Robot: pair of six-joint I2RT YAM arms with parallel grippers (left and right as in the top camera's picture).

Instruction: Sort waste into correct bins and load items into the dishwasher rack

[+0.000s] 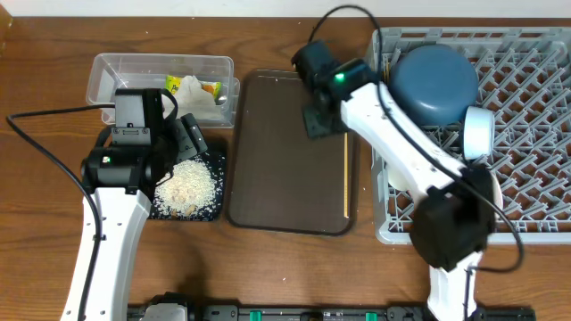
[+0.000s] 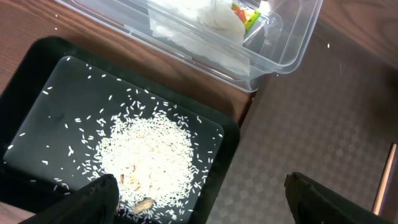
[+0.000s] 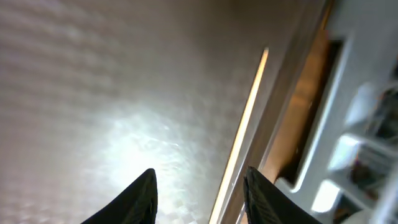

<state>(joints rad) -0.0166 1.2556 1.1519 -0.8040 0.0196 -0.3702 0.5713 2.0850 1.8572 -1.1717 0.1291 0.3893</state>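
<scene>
Lying just beside the right hand point(image 3: 199, 186) is a chopstick point(image 3: 244, 118).

Upper left, the tub point(image 1: 103, 76) holds the napkin point(image 1: 203, 105) and wrapper point(image 1: 201, 87); just below it, the shallow tray point(image 1: 214, 165) holds rice point(image 1: 187, 189). The serving tray point(image 1: 277, 169) lies centre, a chopstick point(image 1: 345, 174) along its right edge. The rack point(image 1: 535, 116) at right carries the bowl point(image 1: 434, 85) and cup point(image 1: 478, 134).

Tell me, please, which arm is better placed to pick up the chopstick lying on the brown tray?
Probably the right arm: its jaws stand open over the brown tray, close to the chopstick on the edge nearest the rack. The left arm sits over the black tray of rice.
</scene>
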